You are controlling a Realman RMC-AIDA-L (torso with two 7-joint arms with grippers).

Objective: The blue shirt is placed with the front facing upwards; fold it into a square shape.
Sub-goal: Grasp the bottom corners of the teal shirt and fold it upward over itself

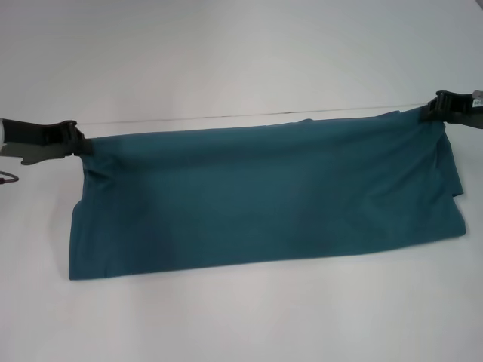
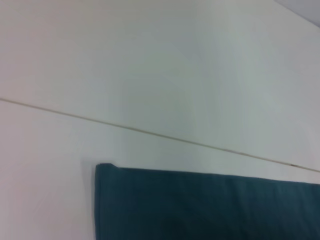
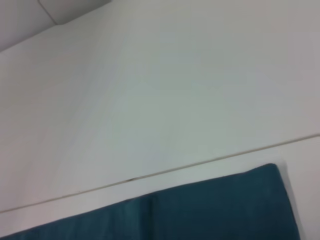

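One shirt [image 1: 264, 200] lies on the white table [image 1: 226, 60], folded into a long band whose long axis runs left to right in front of the robot, plain cloth upward with no print showing, its far edge close to a thin seam [image 1: 249, 116] in the tabletop. Two grippers are at work: the left gripper [image 1: 81, 143] is clamped on the band's far-left corner, and the right gripper [image 1: 432, 111] is clamped on its far-right corner. Both wrist views show only a shirt corner and the seam.

White table [image 1: 241, 60], thin seam across; folded blue shirt [image 1: 264, 196] lying on it.
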